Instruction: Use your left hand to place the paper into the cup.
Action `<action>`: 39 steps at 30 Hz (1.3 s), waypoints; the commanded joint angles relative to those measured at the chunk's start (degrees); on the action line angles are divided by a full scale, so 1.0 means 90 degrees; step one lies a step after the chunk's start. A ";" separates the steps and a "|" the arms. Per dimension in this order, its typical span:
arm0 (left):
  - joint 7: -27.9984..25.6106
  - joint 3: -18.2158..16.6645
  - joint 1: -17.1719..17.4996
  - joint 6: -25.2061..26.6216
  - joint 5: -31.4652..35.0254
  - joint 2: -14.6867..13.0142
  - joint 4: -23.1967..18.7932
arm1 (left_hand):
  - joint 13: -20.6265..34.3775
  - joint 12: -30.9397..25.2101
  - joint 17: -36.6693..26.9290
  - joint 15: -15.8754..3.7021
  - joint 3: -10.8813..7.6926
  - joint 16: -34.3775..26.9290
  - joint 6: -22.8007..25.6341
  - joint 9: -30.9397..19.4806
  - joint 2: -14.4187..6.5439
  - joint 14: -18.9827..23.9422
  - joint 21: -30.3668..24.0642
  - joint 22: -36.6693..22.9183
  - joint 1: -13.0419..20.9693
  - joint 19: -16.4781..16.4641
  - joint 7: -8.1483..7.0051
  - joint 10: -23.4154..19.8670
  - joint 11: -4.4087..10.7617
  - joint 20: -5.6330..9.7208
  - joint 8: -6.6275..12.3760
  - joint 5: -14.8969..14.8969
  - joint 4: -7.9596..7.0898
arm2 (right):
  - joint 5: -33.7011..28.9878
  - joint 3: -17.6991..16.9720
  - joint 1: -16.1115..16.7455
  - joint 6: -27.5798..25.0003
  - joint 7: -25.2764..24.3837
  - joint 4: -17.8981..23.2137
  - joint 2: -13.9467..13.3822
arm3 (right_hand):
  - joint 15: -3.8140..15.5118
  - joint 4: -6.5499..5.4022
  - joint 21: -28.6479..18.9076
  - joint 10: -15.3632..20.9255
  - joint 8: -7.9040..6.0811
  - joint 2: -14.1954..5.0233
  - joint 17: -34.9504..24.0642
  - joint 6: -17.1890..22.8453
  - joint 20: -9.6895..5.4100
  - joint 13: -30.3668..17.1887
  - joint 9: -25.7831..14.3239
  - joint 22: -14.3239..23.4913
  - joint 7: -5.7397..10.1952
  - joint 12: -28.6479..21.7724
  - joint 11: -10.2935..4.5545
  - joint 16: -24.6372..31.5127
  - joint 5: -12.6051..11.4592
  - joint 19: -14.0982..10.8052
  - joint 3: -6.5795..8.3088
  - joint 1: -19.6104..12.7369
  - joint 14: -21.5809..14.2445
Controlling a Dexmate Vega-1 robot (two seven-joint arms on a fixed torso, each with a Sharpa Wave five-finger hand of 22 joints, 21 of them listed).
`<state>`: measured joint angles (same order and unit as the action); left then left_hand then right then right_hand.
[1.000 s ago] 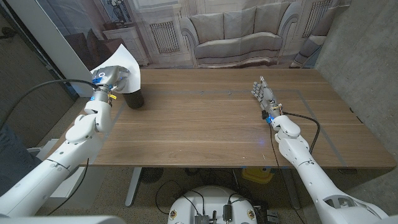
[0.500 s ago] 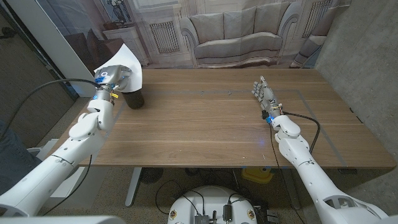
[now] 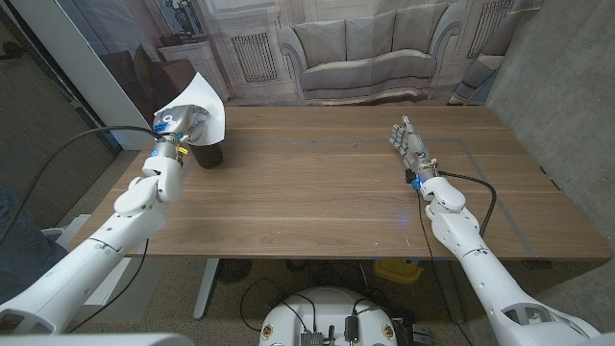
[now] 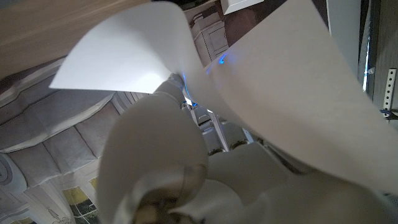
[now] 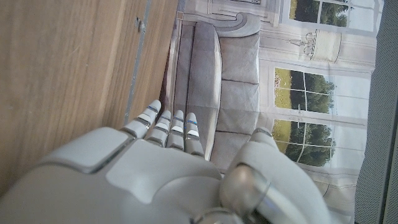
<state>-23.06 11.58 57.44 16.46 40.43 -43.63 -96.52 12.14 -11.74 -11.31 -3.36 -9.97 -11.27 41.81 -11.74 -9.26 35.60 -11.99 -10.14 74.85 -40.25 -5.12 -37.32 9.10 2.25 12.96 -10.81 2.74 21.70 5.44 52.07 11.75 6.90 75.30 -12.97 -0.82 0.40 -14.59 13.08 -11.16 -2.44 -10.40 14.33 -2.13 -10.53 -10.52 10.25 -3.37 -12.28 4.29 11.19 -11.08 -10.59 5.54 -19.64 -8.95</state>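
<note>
Holding the paper (image 3: 200,104), a bent white sheet, the left hand (image 3: 180,126) grips it at the table's far left corner. The cup (image 3: 209,154), dark and upright, stands directly beneath, touching or nearly so. Sheet's long axis rises, upper tip pointing away. Right hand (image 3: 408,146): fingers extended, together, holding nothing.

Left hand (image 3: 181,125) raised, fingers closed; right hand (image 3: 408,144) fingers straight, together.

Wooden table (image 3: 336,192) spanning the middle. Printed backdrop at 12 o'clock behind it: grey sofa (image 3: 370,60), radiator grille (image 3: 254,54) at 11. Concrete wall (image 3: 567,86) at 2. Black cable (image 3: 480,192) at 4, above tabletop.
</note>
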 commanded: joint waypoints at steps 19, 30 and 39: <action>0.0149 0.0317 -0.0209 0.0191 -0.0035 0.0059 0.0139 | 0.0018 0.0055 -0.0014 -0.0795 -0.0120 0.0082 -0.0094 -0.0005 0.0030 -0.0430 0.0135 -0.0005 -0.0119 0.0557 -0.0096 0.0151 0.0022 -0.0058 -0.0085 0.0029 -0.0055 | 0.0045 -0.0012 -0.0199 0.0125 0.0137 -0.0421 0.0104 | 0.0014 0.0025 0.0054 0.0052 -0.0006 -0.0049 -0.0020 0.0033 -0.0146 -0.0016 -0.0038 0.0037 -0.0006 0.0020 0.0002 -0.0043 -0.0004 -0.0080 -0.0008 -0.0005 -0.0038; 0.0196 0.0390 -0.0234 0.0275 -0.0017 0.0098 0.0143 | 0.0020 0.0063 -0.0014 -0.0762 -0.0105 0.0089 -0.0209 -0.0002 0.0076 -0.0609 0.0139 -0.0005 -0.0231 0.0745 -0.0150 0.0232 0.0055 -0.0108 -0.0124 0.0044 -0.0109 | 0.0054 -0.0059 -0.0158 0.0121 0.0155 -0.0388 0.0060 | 0.0012 0.0028 0.0067 0.0052 -0.0004 -0.0053 -0.0020 0.0030 -0.0146 -0.0016 -0.0038 0.0038 -0.0005 0.0020 -0.0001 -0.0042 -0.0004 -0.0083 -0.0010 -0.0004 -0.0040; 0.0254 0.0444 -0.0231 0.0383 0.0044 0.0110 0.0073 | 0.0019 0.0063 -0.0014 -0.0787 -0.0093 0.0082 -0.0215 0.0000 0.0097 -0.0686 0.0125 -0.0004 -0.0306 0.0792 -0.0171 0.0274 0.0079 -0.0130 -0.0119 0.0052 -0.0146 | 0.0096 -0.0083 -0.0143 0.0095 0.0183 -0.0375 0.0053 | 0.0011 0.0030 0.0077 0.0054 -0.0006 -0.0056 -0.0021 0.0033 -0.0146 -0.0016 -0.0038 0.0038 0.0004 0.0019 0.0007 -0.0043 -0.0004 -0.0085 -0.0013 -0.0002 -0.0038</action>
<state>-21.37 14.97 55.50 18.81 40.36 -42.93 -95.27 12.13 -11.13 -11.31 -2.88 -10.75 -10.59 40.04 -11.75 -8.43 29.86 -10.78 -10.15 72.53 -33.51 -6.45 -35.10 9.64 1.03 12.06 -10.38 1.63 22.16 5.02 50.60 12.83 8.25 71.87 -12.36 -0.82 0.40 -13.97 13.08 -11.16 -2.82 -10.41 14.33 -2.14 -10.53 -10.52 10.25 -3.38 -12.28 4.29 10.75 -11.08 -11.00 5.53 -19.26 -8.95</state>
